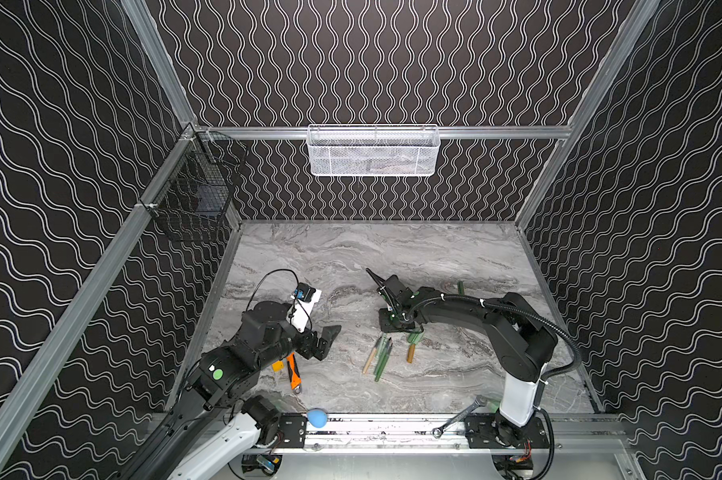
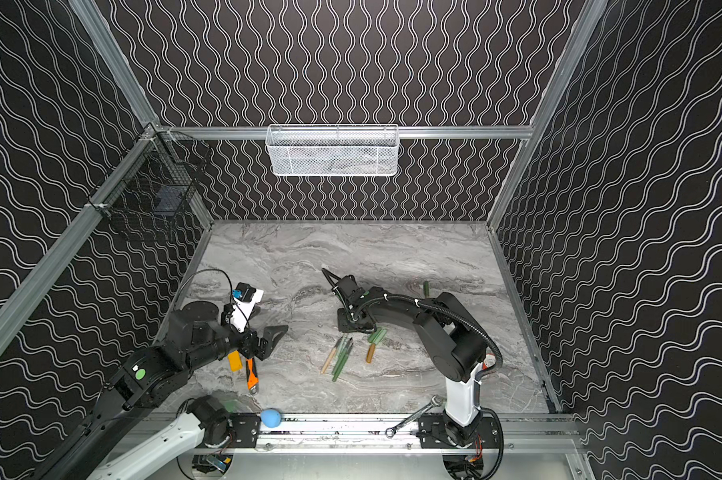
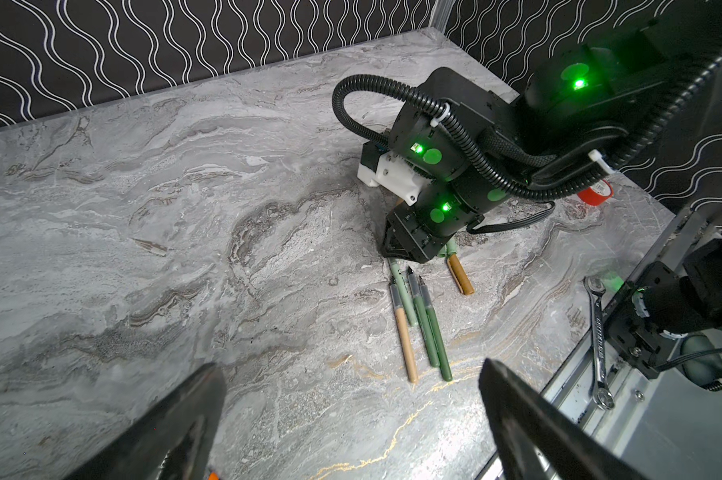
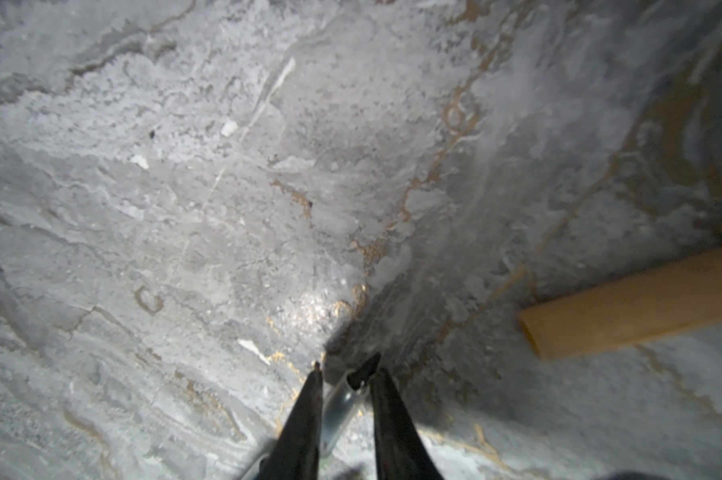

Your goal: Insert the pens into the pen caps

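Only your right wrist view shows the right jaws set close around a pen [image 4: 344,399] lying on the worktop [image 4: 226,208]; whether they grip it is unclear. Left jaws gape wide. White basket [image 1: 373,151]: contents indistinct.

Black arms [image 1: 455,309], white base links [image 1: 517,399], green dots [image 1: 217,374]

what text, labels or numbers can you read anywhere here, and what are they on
No text can be read in any view.
Wrench: a marking runs along its shank, too blurred to read.
Red roll: pale marks on its side, too small to read.
Green round stickers: blank.
Pens: no print visible.
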